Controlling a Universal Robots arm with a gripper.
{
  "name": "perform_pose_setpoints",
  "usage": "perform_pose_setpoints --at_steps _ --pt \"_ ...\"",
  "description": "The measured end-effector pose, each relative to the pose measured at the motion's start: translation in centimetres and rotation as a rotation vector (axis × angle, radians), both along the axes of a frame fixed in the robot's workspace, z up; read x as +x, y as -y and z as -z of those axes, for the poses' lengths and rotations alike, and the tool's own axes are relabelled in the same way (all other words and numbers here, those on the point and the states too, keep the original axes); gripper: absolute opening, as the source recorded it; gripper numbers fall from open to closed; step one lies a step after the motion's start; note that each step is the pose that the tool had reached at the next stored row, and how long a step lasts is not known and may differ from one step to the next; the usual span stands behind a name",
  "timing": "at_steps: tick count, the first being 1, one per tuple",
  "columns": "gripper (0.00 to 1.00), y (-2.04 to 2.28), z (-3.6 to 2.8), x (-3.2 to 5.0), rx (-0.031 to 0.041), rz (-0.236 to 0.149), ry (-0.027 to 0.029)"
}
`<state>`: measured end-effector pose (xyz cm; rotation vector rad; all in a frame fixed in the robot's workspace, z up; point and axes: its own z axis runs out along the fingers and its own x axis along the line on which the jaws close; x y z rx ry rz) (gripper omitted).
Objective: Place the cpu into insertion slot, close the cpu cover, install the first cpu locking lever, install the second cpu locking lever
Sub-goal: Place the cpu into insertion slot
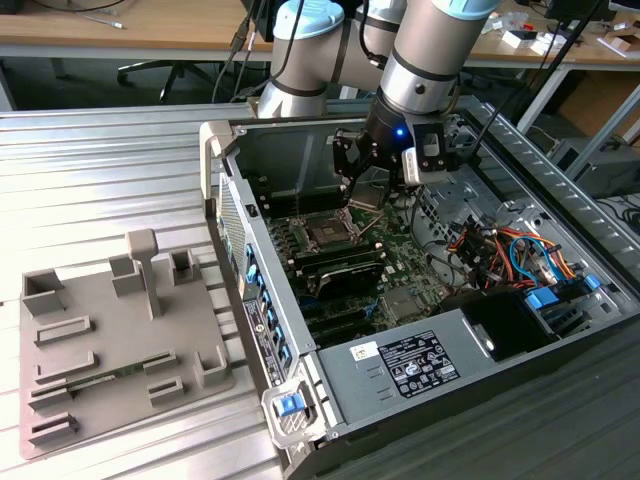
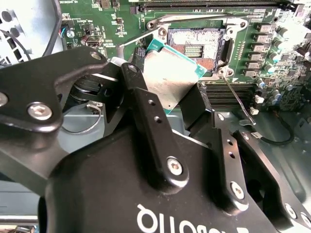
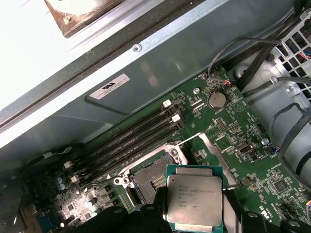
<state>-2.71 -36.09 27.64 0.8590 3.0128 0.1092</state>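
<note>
My gripper (image 1: pixel 362 190) is shut on the cpu (image 3: pixel 194 201), a flat square chip with a grey metal top and teal rim; its edges sit between the black fingers (image 2: pixel 146 109). In both wrist views the chip hangs tilted just above and partly beside the open socket (image 3: pixel 150 177), whose gold contact field (image 2: pixel 197 48) is bare. The cpu cover (image 3: pixel 214 153) appears swung open beside the socket. A thin locking lever (image 2: pixel 237 99) sticks out released from one socket corner, and another lever (image 2: pixel 138 38) runs along the opposite side.
The open computer case (image 1: pixel 215 150) has tall walls around the motherboard. Memory slots (image 3: pixel 131 138) and a coin battery (image 3: pixel 216 100) flank the socket. Coloured cables (image 1: pixel 500 245) and a power supply (image 1: pixel 420 360) fill the exterior view's right. A grey fixture plate (image 1: pixel 110 330) lies left.
</note>
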Motion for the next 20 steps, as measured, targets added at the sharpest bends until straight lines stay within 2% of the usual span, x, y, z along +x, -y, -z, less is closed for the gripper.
perform_pose_setpoints --at_steps 20 --pt "0.54 0.00 0.00 0.00 -0.0025 0.061 0.0000"
